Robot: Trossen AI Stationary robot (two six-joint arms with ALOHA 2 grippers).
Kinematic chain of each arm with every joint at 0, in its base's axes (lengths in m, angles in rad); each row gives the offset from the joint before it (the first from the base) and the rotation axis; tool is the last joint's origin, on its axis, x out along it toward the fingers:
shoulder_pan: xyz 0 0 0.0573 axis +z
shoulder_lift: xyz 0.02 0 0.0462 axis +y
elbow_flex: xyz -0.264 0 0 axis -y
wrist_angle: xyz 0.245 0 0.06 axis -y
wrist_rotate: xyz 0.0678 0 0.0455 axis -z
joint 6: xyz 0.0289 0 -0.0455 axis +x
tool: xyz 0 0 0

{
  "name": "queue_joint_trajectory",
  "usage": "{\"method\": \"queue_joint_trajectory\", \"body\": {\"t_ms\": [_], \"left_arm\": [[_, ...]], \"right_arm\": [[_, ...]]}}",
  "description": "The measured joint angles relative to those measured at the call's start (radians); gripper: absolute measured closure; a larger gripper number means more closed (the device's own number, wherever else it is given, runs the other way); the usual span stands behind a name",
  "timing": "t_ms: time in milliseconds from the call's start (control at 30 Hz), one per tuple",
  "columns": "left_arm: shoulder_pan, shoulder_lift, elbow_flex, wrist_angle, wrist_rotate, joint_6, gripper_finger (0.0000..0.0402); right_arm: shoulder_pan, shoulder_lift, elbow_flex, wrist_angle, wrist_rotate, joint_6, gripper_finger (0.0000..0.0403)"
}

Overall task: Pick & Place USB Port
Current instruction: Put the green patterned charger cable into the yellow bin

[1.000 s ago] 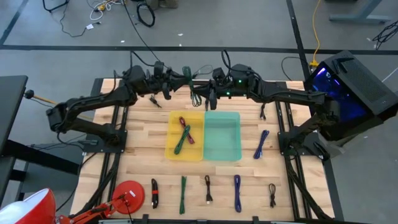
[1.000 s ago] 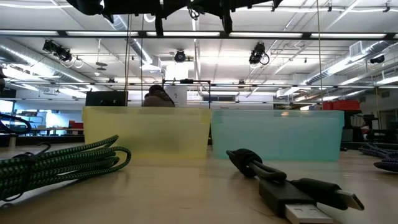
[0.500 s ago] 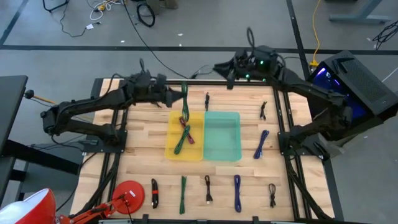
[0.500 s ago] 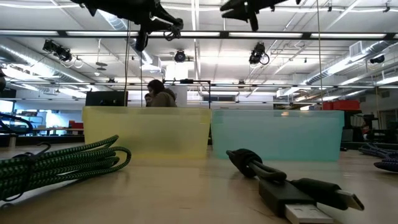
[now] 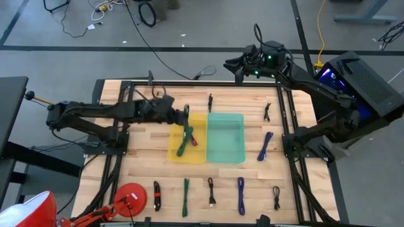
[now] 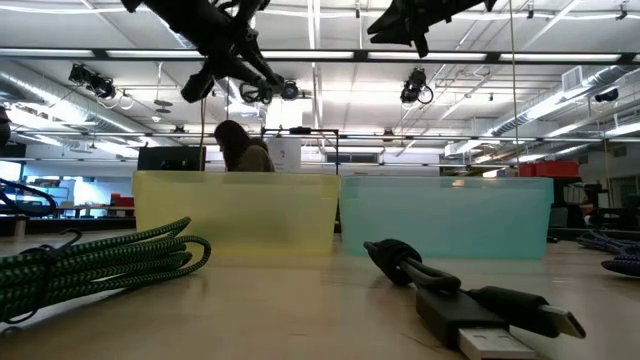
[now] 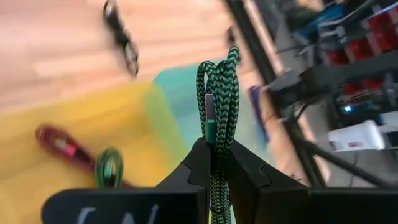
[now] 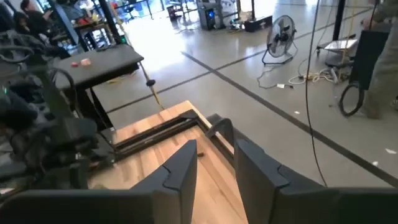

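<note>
Two bins sit at the counter's centre: a translucent yellow bin (image 5: 173, 151) and, touching it, a translucent teal bin (image 5: 237, 154).

Item in hand: green braided cable (image 7: 219, 93), folded into a bundle, woven sheath, clamped between the jaws of the left gripper (image 5: 184, 116). Position: raised above the far edge of the yellow bin, not yet lowered.

Already in the yellow bin: one green cable (image 5: 184, 142) and one red cable (image 5: 187, 125), both braided and coiled loosely.

Teal bin: nothing visible inside.

Right gripper (image 5: 232, 65): raised beyond the far edge of the counter, jaws parted, carrying nothing.

Still on the counter:
- near edge, a row of five: black-and-red cable (image 5: 156, 195), green cable bundle (image 5: 185, 196), black cable (image 5: 211, 192), blue cable (image 5: 240, 194), small black cable (image 5: 276, 197);
- right of the teal bin: long blue cable (image 5: 265, 145);
- far edge: three short black cables (image 5: 210, 101).

Counter (image 5: 145, 167): pale butcher-block wood, dark metal frame rails along its sides.

Progress, as judged: early; two cables binned, one about to be dropped, nine left.
</note>
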Motion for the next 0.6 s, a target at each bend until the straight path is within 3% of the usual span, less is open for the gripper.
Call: {"method": "queue_joint_trajectory", "body": {"t_ms": [233, 433, 600], "left_arm": [[-0.059, 0.152, 0.0, -0.068, -0.036, -0.178, 0.037], [-0.057, 0.246, 0.0, -0.052, 0.022, -0.258, 0.0366], [-0.047, 0.288, 0.001, -0.052, 0.074, -0.254, 0.0294]], "right_arm": [[-0.001, 0.0, 0.0, -0.022, -0.064, -0.02, 0.0293], [0.002, 0.0, 0.0, -0.086, -0.077, -0.063, 0.0293], [0.002, 0.0, 0.0, -0.12, -0.077, -0.075, 0.0293]]}}
